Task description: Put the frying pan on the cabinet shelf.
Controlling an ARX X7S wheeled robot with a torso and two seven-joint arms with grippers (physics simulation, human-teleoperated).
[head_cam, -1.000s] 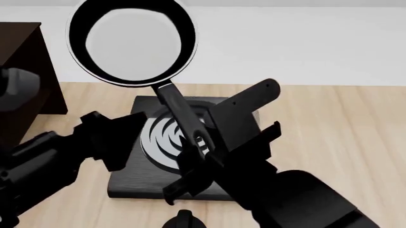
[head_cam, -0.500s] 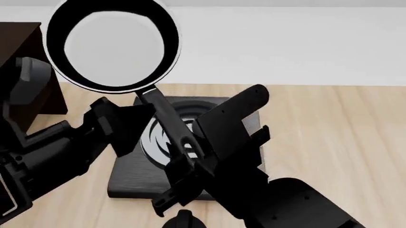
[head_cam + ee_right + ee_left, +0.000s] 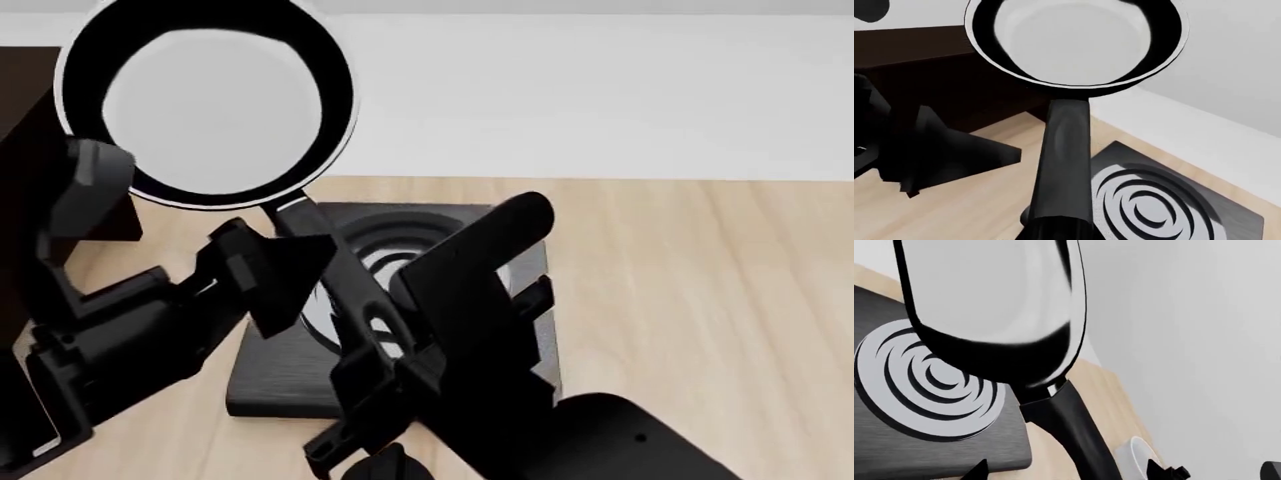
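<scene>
A: At the far left edge of the worktop (image 3: 694,290), the cabinet (image 3: 34,110) is showing only as a dark slab, its boards mostly hidden behind the left arm.

B: And the frying pan (image 3: 207,105) is hanging in the air just beside it, above the square ringed plate (image 3: 534,290) and touching neither.

A: The right gripper (image 3: 387,345) is clamping the handle low down, so the bowl is hanging far out from the grip. I'd judge it needs slow travel, the pan kept level, and the rim lifted clear of the board edge before lowering.

B: The left gripper (image 3: 274,275) is worrying me. It is sitting close beside the handle, holding nothing, and I cannot tell how wide it is standing. It looks best pulled aside.
</scene>
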